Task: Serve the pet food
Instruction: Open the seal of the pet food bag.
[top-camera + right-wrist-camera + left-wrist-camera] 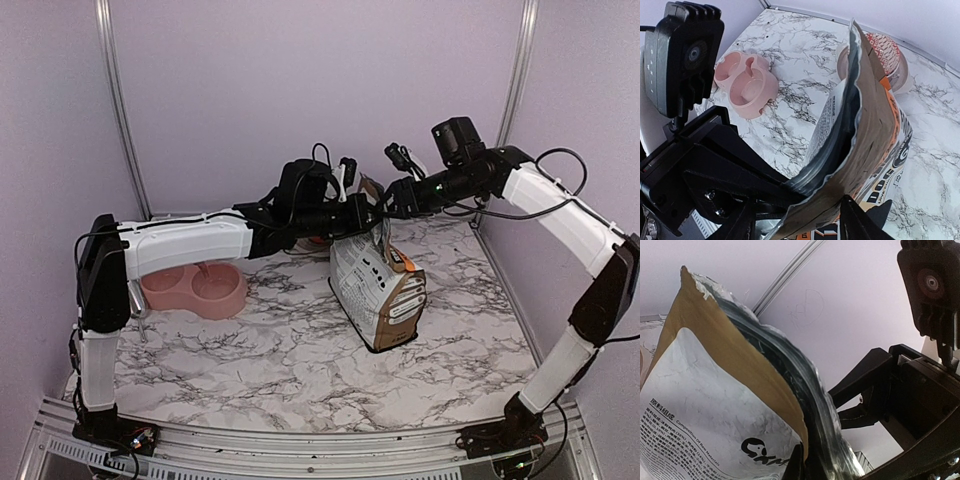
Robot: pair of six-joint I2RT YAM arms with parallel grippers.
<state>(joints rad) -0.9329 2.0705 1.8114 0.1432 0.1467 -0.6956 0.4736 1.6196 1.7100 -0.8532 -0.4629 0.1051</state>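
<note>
Two tools at torn mouth of white-and-brown printed paper bag [375, 290], standing on marble desk [300, 370]. Left tool [368, 213] clamped on rim; right tool [393, 199] half open astride far rim, holding nothing. Small dark kibble unseen, presumably inside. Hold mouth spread, tip slowly toward pink plastic double bowl [195, 290].

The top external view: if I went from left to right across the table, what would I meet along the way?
Left arm's upright lower section → pink double bowl → printed food bag → right arm's lower section.
</note>
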